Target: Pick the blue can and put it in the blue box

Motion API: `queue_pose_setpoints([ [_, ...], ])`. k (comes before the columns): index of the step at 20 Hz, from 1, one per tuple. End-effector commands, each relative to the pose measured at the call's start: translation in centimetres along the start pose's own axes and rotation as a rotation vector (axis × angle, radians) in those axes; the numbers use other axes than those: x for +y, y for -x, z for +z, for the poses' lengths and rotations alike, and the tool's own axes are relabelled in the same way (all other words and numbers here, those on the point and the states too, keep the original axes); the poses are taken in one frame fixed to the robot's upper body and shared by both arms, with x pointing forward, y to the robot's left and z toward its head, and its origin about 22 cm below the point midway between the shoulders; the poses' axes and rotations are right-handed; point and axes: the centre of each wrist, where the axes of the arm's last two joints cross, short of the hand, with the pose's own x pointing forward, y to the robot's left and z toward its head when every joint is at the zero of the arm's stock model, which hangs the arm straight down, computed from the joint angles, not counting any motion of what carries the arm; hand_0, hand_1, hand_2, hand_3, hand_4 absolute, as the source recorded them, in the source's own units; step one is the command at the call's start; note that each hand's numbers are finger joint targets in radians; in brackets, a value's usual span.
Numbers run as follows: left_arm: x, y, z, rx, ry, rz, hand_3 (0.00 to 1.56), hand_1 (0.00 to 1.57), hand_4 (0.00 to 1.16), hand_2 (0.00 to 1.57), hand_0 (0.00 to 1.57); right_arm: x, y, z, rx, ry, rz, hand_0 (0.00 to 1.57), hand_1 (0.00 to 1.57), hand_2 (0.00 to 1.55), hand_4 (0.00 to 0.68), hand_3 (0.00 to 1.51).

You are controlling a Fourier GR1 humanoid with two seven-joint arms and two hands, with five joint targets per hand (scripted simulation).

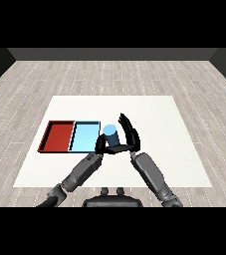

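The blue can (109, 135) is held tilted above the white table (174, 149), just off the right edge of the light blue tray (84, 137). My right hand (130, 134) is cupped beside the can's right side. Its fingers are stretched out past the can and its thumb reaches under the can's near side, with a small gap to the can, so the hand is open. My left hand (100, 145) sits low at the can's near left, by the tray's right front corner, fingers around the can, holding it. The lower part of the can is hidden behind the hands.
A red tray (56, 136) lies against the left side of the light blue tray; neither tray has anything in it. Both forearms converge toward the table's middle front. Bare white table stretches to the right and behind the can.
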Motion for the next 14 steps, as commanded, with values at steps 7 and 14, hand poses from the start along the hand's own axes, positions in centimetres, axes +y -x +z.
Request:
queue_pose_setpoints([
  [7,6.6,-3.1,-4.0,-0.063,-0.064,-0.156,1.53,1.57,1.15,1.57,1.57,-7.9,-1.9,4.3,-0.111,0.237,-0.111,0.00,0.00,0.00,0.000,0.00],
  [14,11.4,-4.4,-6.4,0.024,-0.187,-0.356,1.52,1.57,1.15,1.57,1.57,-9.5,-1.8,4.7,-0.103,0.264,-0.159,0.00,0.00,0.00,0.000,0.00],
])
